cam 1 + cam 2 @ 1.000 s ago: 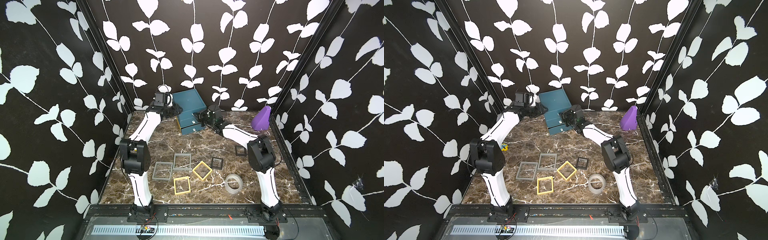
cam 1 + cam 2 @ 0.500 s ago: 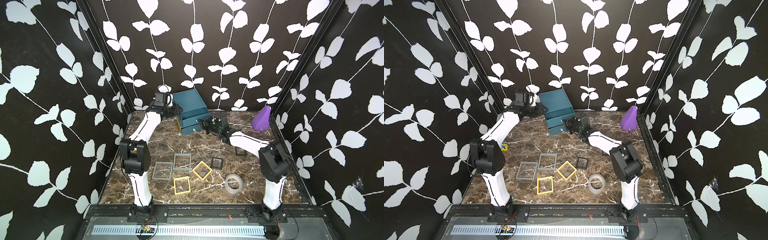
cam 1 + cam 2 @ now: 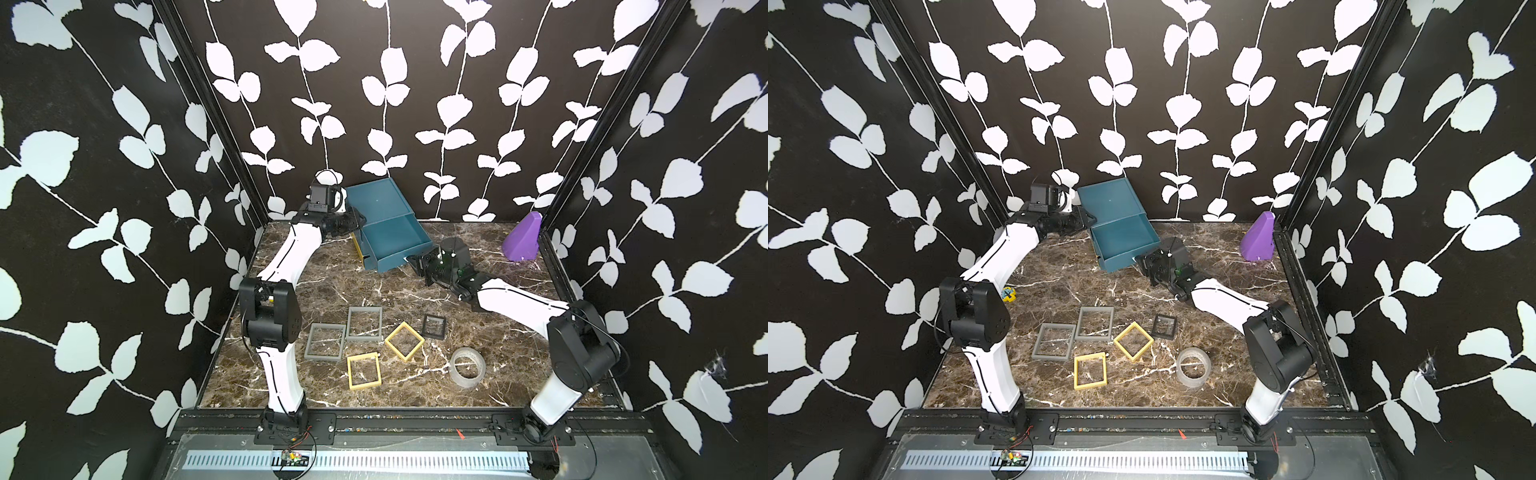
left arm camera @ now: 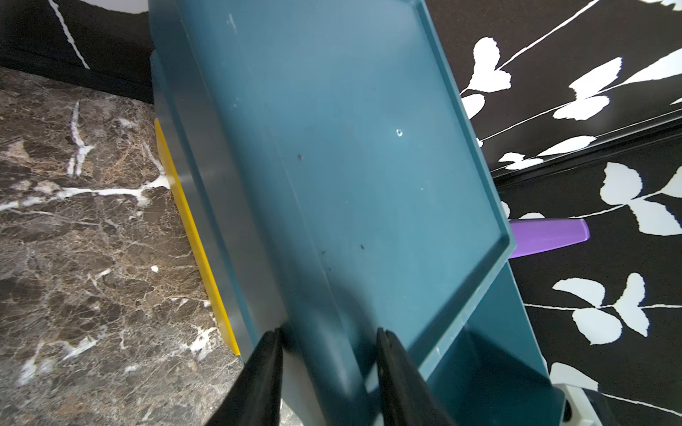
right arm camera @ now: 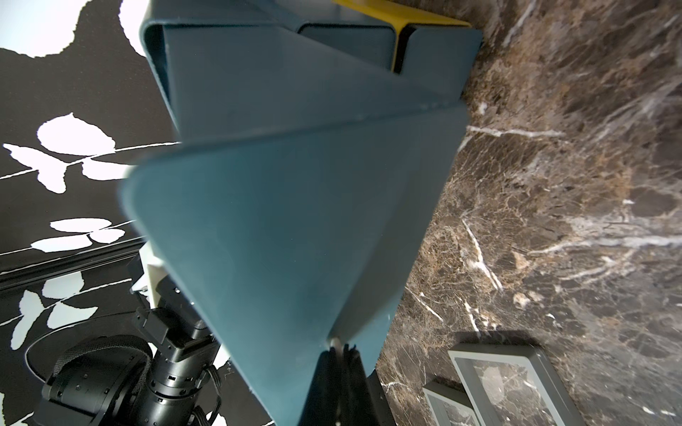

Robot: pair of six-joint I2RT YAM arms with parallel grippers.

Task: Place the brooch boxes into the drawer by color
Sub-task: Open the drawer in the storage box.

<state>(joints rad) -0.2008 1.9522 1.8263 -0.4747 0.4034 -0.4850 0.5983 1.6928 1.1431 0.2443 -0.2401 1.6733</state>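
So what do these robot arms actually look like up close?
The left arm and right arm have smooth white links, each with a thin dark line along it, joined by boxy black joints. Thin black cables loop past the joints. The left gripper and right gripper each end in two slim, tapered black fingers.

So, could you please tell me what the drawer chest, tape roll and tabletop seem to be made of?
Drawer chest: probably moulded plastic, matte teal, with thin even walls and rounded corners. Tape roll: clear glossy film wound in a ring; the marble shows through. Tabletop: brown marble look with white veins, possibly only a print.
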